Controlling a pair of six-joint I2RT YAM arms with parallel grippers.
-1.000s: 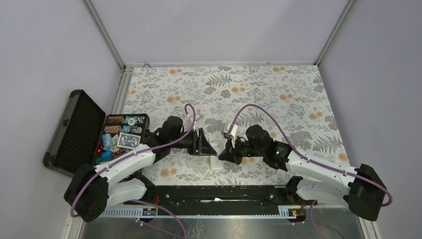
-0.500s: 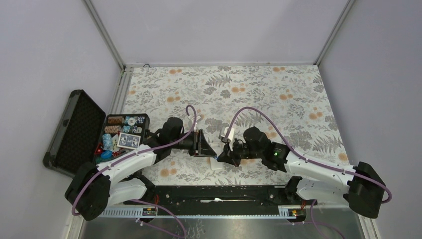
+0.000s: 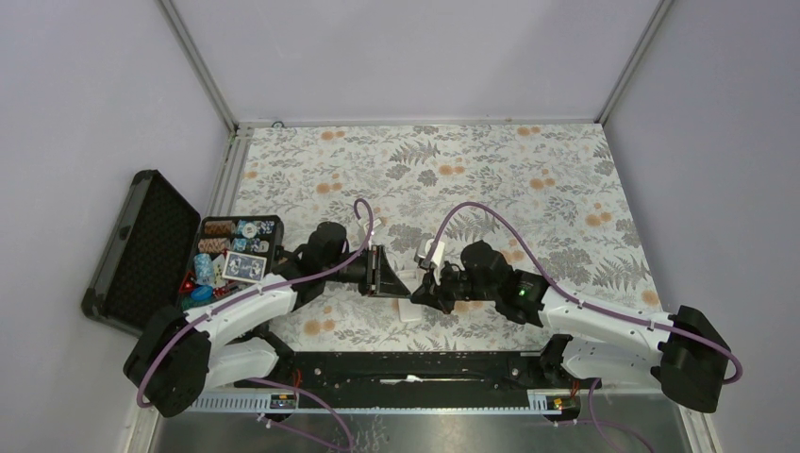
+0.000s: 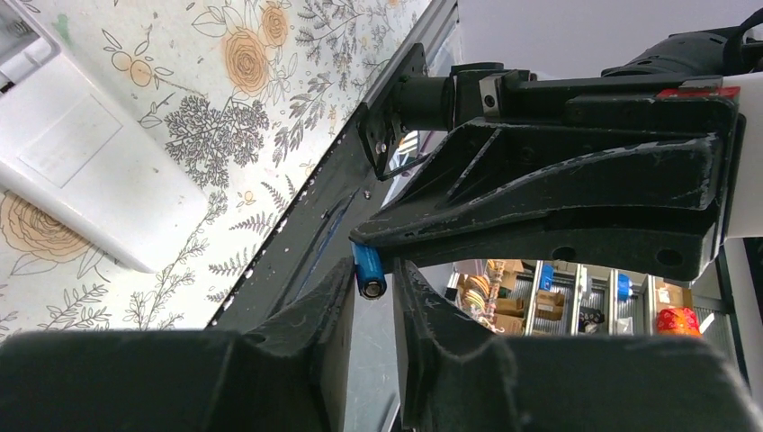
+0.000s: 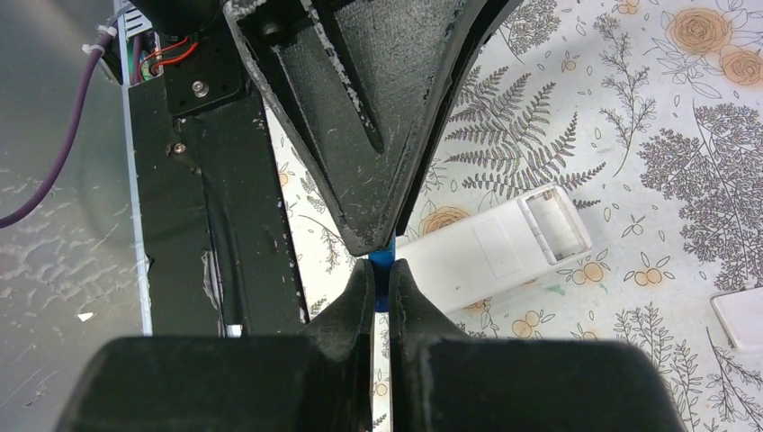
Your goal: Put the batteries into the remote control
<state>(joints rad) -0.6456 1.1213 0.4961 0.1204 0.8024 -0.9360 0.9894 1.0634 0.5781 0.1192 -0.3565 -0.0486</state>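
The white remote control (image 3: 410, 310) lies back up on the floral mat below both grippers. Its open battery bay (image 5: 556, 216) shows in the right wrist view, and its plain back shows in the left wrist view (image 4: 85, 171). My left gripper (image 3: 405, 283) and right gripper (image 3: 423, 291) meet tip to tip well above it. One blue battery (image 4: 369, 273) sits between the fingers of the left gripper (image 4: 373, 268). The same battery (image 5: 382, 263) is pinched between the fingers of the right gripper (image 5: 380, 272). The second battery is out of view.
An open black case (image 3: 141, 245) with poker chips and cards (image 3: 231, 257) stands at the left edge. A small white flat piece (image 5: 742, 319) lies on the mat beyond the remote. The black rail (image 3: 415, 368) runs along the near edge.
My right gripper has barely moved, and its tips are still at the left gripper's tips. The left arm has barely moved. The remote has stayed in place.
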